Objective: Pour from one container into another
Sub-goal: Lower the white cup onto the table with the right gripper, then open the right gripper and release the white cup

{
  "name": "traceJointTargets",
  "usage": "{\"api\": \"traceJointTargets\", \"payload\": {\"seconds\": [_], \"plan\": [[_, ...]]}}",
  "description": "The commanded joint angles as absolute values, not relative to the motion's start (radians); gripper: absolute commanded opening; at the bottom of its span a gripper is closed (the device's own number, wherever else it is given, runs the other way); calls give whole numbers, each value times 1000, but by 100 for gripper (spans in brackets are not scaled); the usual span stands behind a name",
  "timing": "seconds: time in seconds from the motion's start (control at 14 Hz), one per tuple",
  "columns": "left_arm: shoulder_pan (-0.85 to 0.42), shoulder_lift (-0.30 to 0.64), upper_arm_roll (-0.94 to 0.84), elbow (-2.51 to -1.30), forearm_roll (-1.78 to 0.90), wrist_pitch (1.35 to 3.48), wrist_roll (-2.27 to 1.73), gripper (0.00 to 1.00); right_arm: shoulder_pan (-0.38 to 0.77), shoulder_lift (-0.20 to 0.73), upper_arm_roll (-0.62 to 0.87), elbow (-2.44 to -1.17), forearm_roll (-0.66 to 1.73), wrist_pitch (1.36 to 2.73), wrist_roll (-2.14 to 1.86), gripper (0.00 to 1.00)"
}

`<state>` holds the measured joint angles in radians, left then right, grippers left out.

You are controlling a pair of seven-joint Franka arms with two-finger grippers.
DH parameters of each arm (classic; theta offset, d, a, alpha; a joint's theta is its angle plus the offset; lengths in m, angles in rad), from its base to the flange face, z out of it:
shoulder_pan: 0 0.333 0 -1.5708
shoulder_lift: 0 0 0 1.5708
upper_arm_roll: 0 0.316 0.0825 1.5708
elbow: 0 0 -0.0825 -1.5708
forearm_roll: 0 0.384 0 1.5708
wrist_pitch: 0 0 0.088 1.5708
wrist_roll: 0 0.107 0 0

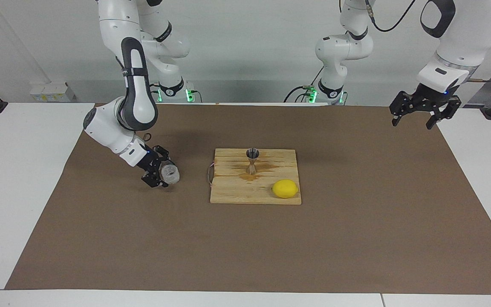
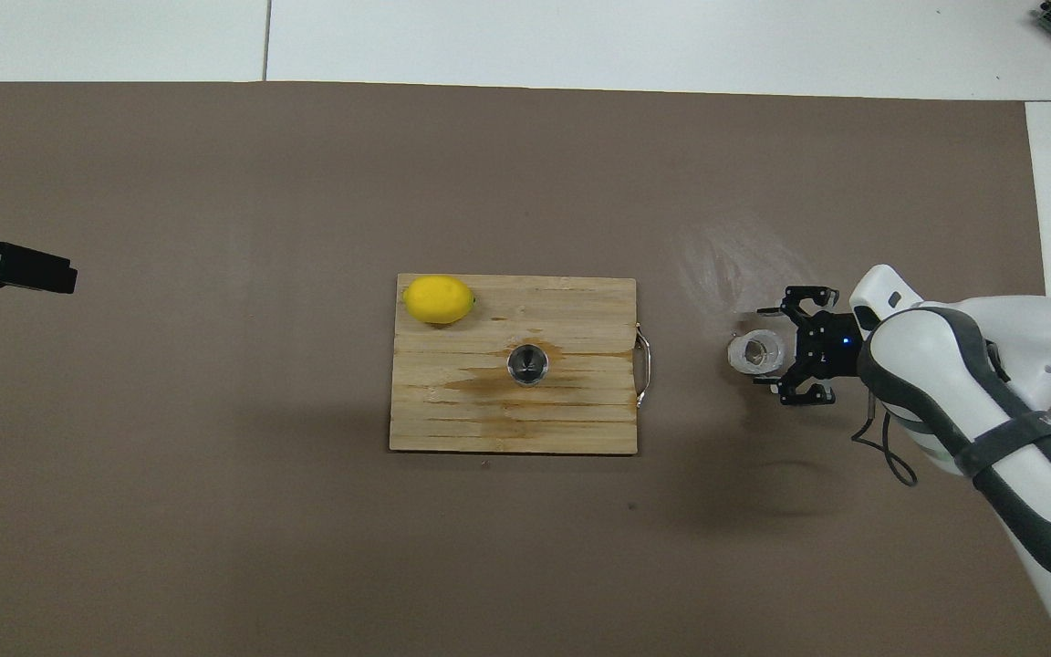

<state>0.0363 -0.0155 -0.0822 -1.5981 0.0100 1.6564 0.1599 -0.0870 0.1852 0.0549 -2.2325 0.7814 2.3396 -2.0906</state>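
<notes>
Facing view shows the right gripper (image 1: 163,173) low over the brown mat (image 1: 356,238), its fingers spread apart on either side of the glass cup (image 1: 170,173) — whether they touch its wall I cannot tell. That cup sits on the mat beside the wooden board (image 1: 237,194), toward the right arm's end of the table. On the board stands the metal jigger (image 1: 252,160), upright, with a lemon (image 1: 285,188) farther from the robots. At the table's other end the left gripper (image 1: 416,120) waits raised — fingers apart, holding nothing.
</notes>
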Motion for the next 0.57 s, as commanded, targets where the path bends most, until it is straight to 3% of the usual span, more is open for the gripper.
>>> {"api": "traceJointTargets", "payload": {"seconds": [0.0, 0.5], "plan": [[43, -23, -83, -1591, -3, 1637, 179, 100, -103, 147, 61, -2244, 786, 2321, -2118, 100], [41, -26, -83, -1588, -3, 1637, 178, 100, -123, 69, 57, -2232, 663, 2316, -1967, 100]]}}
